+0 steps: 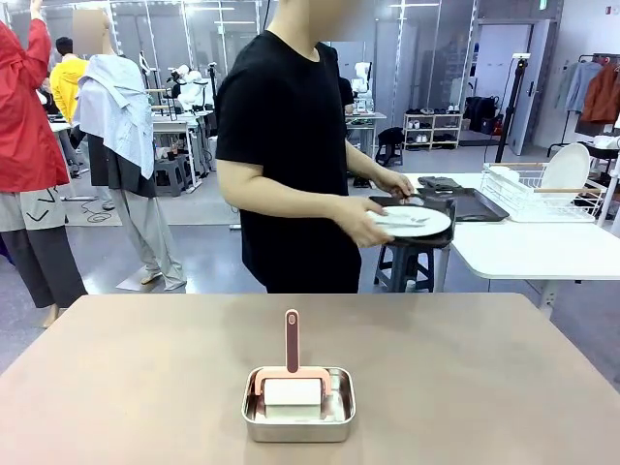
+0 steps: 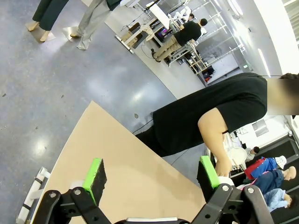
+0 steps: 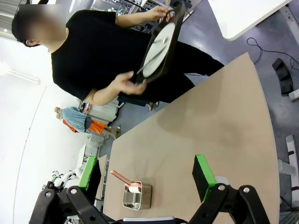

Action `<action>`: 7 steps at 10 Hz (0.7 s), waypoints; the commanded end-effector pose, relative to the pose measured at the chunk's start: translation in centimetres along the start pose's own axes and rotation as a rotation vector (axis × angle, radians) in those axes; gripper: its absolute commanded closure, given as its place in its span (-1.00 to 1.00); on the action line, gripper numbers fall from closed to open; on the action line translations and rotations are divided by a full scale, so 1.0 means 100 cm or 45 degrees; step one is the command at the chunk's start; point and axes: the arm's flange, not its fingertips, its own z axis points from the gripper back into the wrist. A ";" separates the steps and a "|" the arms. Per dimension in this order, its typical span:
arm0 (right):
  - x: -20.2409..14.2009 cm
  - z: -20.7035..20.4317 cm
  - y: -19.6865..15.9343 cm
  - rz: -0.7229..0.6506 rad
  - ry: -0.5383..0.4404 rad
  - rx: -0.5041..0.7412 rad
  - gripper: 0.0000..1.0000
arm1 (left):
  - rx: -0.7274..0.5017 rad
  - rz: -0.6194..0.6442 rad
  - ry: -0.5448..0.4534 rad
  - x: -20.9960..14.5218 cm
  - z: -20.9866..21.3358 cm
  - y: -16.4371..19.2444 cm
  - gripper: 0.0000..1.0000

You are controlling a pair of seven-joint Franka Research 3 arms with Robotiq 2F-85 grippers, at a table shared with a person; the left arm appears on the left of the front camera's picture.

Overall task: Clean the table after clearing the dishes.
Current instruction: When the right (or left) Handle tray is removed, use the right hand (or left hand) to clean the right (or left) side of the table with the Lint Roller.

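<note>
Left gripper (image 2: pixel 150 169), right gripper (image 3: pixel 145 163) both wide, empty; person (image 1: pixel 291 145) carries plate (image 1: pixel 415 222) off, clearing table (image 1: pixel 484 368); roller (image 1: pixel 291 390) parked in pan (image 1: pixel 296 428).

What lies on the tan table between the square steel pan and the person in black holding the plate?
Nothing: the front view shows bare tan table from the square steel pan to the far edge by the person.

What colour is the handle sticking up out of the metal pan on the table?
The handle is dark maroon-brown with a thin salmon pink edge, clearest in the front view.
</note>
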 end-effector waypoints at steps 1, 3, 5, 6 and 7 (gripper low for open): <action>0.000 0.002 0.002 0.011 -0.006 0.020 -1.00 | 0.002 0.011 0.007 0.000 0.002 -0.001 -1.00; -0.001 -0.022 0.017 0.120 0.127 -0.022 -1.00 | 0.002 0.011 0.007 0.000 0.002 -0.001 -1.00; -0.007 -0.094 0.065 0.376 0.376 -0.149 -1.00 | 0.002 0.011 0.007 0.000 0.002 -0.001 -1.00; -0.015 -0.137 0.086 0.467 0.518 -0.165 -1.00 | 0.002 0.011 0.007 0.000 0.002 -0.001 -1.00; -0.032 -0.183 0.104 0.578 0.681 -0.216 -1.00 | 0.002 0.011 0.007 0.000 0.002 -0.001 -1.00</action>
